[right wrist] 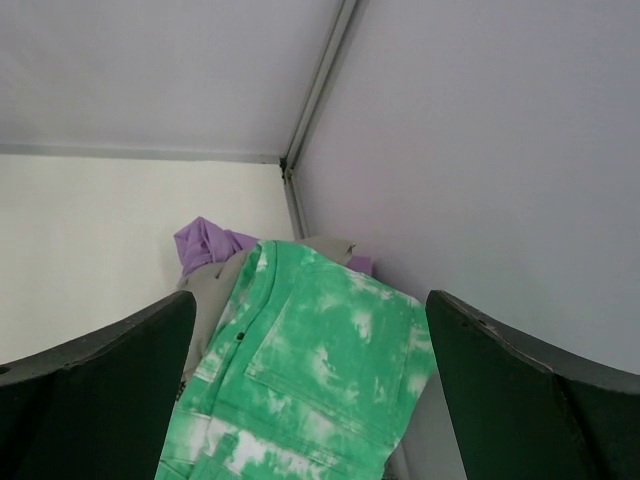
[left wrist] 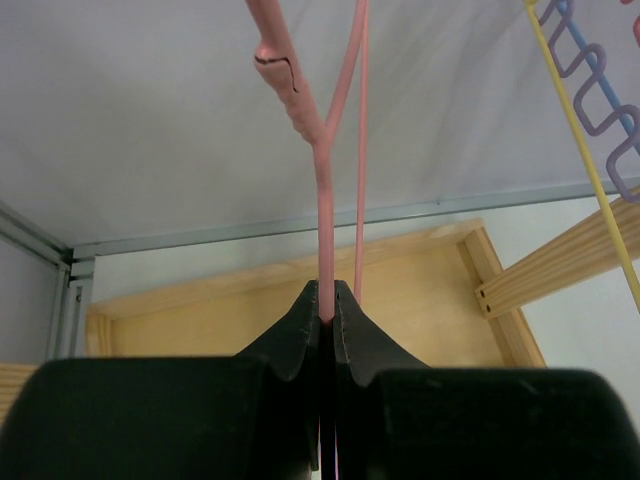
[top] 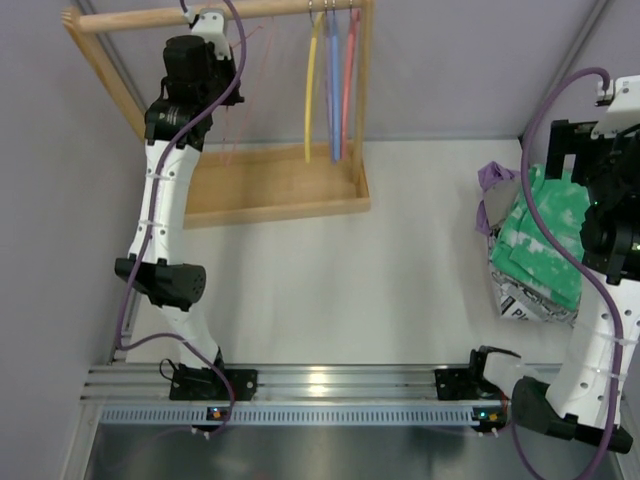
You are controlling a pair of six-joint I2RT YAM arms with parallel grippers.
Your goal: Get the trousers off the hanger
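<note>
The green trousers (top: 545, 245) with pale speckles lie on top of a cloth pile at the right wall, off the hanger. In the right wrist view they (right wrist: 320, 370) lie below and between my open fingers. My right gripper (top: 572, 155) (right wrist: 310, 305) is open and empty, held above the pile. The thin pink hanger (top: 238, 120) hangs bare on the wooden rack at the back left. My left gripper (top: 212, 22) (left wrist: 328, 292) is shut on one pink wire of the hanger (left wrist: 322, 200), just below its twisted neck.
The wooden rack has a top rod (top: 260, 12) and a base tray (top: 280, 185). Yellow, blue and red hangers (top: 330, 80) hang at its right end. Purple cloth (top: 493, 178), grey cloth (top: 500, 205) and a black-and-white printed cloth (top: 525, 300) lie under the trousers.
</note>
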